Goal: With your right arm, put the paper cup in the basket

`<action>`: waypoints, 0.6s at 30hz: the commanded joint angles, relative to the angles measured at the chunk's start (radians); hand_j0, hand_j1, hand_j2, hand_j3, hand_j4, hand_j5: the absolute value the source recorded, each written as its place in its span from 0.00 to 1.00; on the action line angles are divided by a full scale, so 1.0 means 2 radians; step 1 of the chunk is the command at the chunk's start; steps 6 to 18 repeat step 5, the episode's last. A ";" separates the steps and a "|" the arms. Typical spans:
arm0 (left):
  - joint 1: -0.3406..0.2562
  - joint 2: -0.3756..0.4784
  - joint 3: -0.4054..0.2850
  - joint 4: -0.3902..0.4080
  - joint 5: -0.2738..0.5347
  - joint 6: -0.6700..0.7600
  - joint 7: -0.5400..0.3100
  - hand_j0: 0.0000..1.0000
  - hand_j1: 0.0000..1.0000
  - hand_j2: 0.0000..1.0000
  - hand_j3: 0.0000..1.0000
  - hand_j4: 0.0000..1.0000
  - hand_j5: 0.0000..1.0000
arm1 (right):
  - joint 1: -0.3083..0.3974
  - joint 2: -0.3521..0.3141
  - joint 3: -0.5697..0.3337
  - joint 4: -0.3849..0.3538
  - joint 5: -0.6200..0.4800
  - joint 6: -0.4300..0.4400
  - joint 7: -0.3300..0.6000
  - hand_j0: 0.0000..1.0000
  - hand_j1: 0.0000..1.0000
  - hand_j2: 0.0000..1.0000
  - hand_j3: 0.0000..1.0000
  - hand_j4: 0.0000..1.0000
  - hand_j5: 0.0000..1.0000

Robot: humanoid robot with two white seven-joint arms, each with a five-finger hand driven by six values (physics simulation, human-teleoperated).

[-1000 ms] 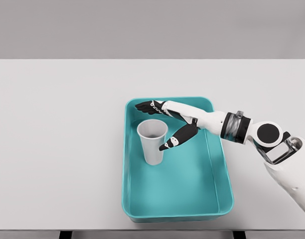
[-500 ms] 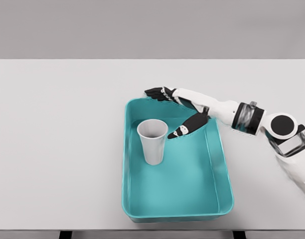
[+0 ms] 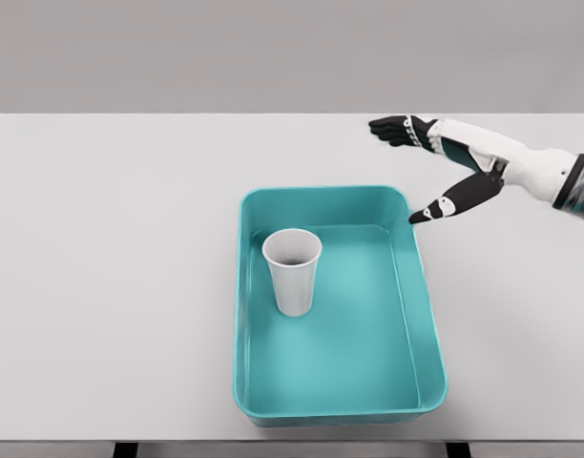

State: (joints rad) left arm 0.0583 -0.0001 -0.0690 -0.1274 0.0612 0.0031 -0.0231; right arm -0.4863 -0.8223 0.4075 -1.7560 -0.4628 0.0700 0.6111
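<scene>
A white paper cup (image 3: 293,272) stands upright inside the teal basket (image 3: 429,334), in its left rear part. My right hand (image 3: 404,172) hovers beyond the basket's right rear corner, well clear of the cup, fingers spread and holding nothing. Its thumb tip reaches down close to the basket's rim at that corner. The right arm comes in from the right edge. No left arm shows.
The basket sits on a pale grey table (image 3: 111,267) that stretches across the whole view. A grey wall runs behind the table's far edge.
The right hand has drawn back from beside the cup, up and to the right, out of the basket. The cup stays standing where it was.
</scene>
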 commanded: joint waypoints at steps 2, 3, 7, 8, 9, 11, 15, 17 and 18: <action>0.000 0.000 0.000 0.000 -0.001 0.000 -0.001 1.00 1.00 1.00 1.00 1.00 1.00 | 0.002 -0.016 -0.007 0.000 -0.003 -0.004 0.000 0.99 0.99 0.99 0.99 0.99 0.99; 0.000 0.000 0.000 0.000 -0.001 0.000 0.000 1.00 1.00 1.00 1.00 1.00 1.00 | 0.005 -0.017 -0.013 0.000 -0.003 -0.005 0.000 0.99 0.99 0.99 0.99 0.99 0.99; 0.000 0.000 -0.001 0.000 0.000 0.000 0.000 1.00 1.00 1.00 1.00 1.00 1.00 | 0.024 -0.018 -0.030 0.000 -0.003 -0.011 0.000 0.99 0.99 0.99 0.99 0.99 0.99; 0.000 0.000 -0.001 0.000 0.000 0.000 0.000 1.00 1.00 1.00 1.00 1.00 1.00 | 0.024 -0.018 -0.030 0.000 -0.003 -0.011 0.000 0.99 0.99 0.99 0.99 0.99 0.99; 0.000 0.000 -0.001 0.000 0.000 0.000 0.000 1.00 1.00 1.00 1.00 1.00 1.00 | 0.024 -0.018 -0.030 0.000 -0.003 -0.011 0.000 0.99 0.99 0.99 0.99 0.99 0.99; 0.000 0.000 -0.001 0.000 0.000 0.000 0.000 1.00 1.00 1.00 1.00 1.00 1.00 | 0.024 -0.018 -0.030 0.000 -0.003 -0.011 0.000 0.99 0.99 0.99 0.99 0.99 0.99; 0.000 0.000 -0.001 0.000 0.000 0.000 0.000 1.00 1.00 1.00 1.00 1.00 1.00 | 0.024 -0.018 -0.030 0.000 -0.003 -0.011 0.000 0.99 0.99 0.99 0.99 0.99 0.99; 0.000 0.000 -0.001 0.000 0.000 0.000 0.000 1.00 1.00 1.00 1.00 1.00 1.00 | 0.024 -0.018 -0.030 0.000 -0.003 -0.011 0.000 0.99 0.99 0.99 0.99 0.99 0.99; 0.000 0.000 -0.001 0.000 0.000 0.000 0.000 1.00 1.00 1.00 1.00 1.00 1.00 | 0.024 -0.018 -0.030 0.000 -0.003 -0.011 0.000 0.99 0.99 0.99 0.99 0.99 0.99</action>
